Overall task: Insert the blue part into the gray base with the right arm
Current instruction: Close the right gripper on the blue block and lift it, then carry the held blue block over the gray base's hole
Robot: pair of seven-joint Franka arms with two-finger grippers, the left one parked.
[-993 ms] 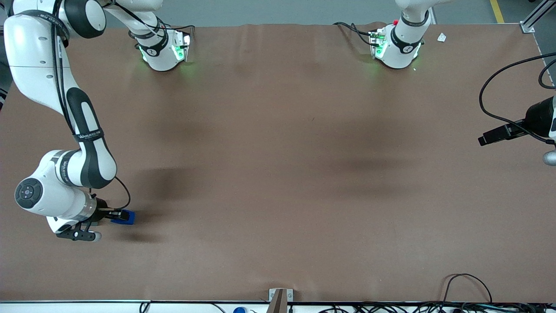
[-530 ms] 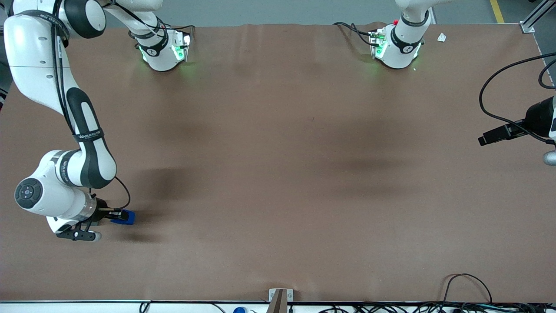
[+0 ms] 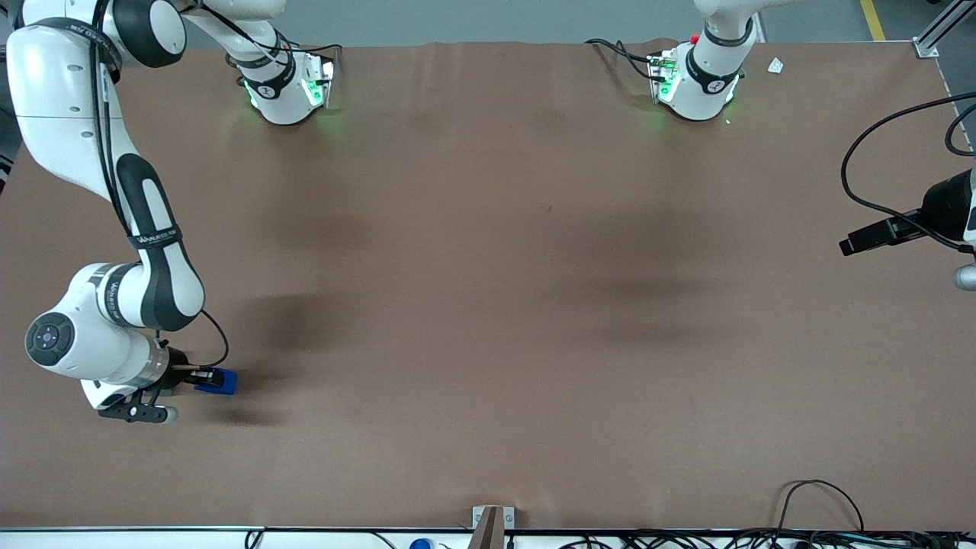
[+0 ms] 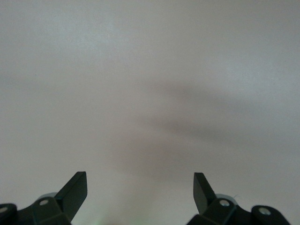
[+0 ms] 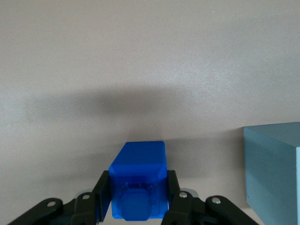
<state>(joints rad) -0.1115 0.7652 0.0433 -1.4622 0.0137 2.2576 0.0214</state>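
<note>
My right arm (image 3: 145, 252) reaches down at its own end of the table, near the front camera. Its gripper (image 3: 204, 378) is shut on the small bright-blue part (image 3: 219, 380). In the right wrist view the black fingers (image 5: 102, 191) press both sides of the blue part (image 5: 138, 161), and the gripper (image 5: 137, 190) holds it over the brown table. The gray base (image 5: 274, 171) stands on the table close beside the held part, only partly in view. The gray base does not show in the front view.
Both arm bases (image 3: 286, 88) stand at the table edge farthest from the front camera. A small white scrap (image 3: 775, 65) lies near the parked arm's base. A metal bracket (image 3: 492, 518) and cables (image 3: 823, 496) sit at the near edge.
</note>
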